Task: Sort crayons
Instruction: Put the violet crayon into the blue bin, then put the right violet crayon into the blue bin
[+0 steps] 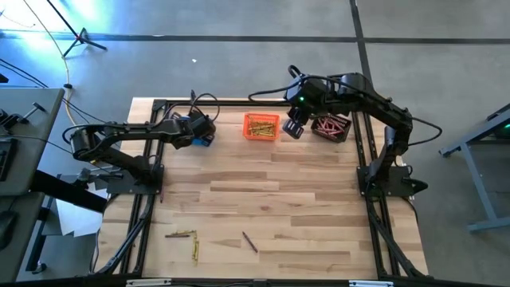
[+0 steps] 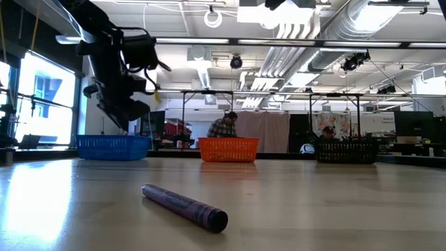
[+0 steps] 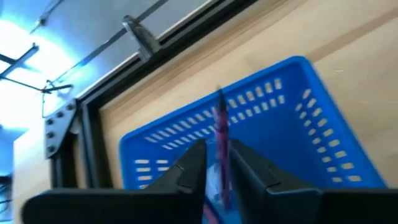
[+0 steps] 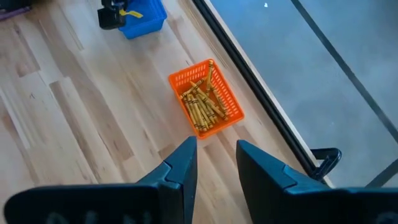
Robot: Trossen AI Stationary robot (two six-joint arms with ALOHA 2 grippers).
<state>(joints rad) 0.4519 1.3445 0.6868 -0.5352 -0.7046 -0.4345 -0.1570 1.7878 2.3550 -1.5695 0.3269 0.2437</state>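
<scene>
Wooden table (image 1: 303, 187) seen from above, three small mesh baskets lined along its far edge. Left gripper (image 3: 217, 169) hangs over the blue basket (image 3: 292, 112), jaws parted slightly around a purple crayon (image 3: 220, 134) standing upright between them; whether they grip it cannot be told. Right gripper (image 4: 216, 157) hovers with jaws apart and empty, between the orange basket (image 4: 233, 102), full of yellow crayons (image 4: 200, 102), and the black basket (image 1: 331, 127) holding reddish ones. Loose crayons (image 1: 182, 234) lie on the near table
</scene>
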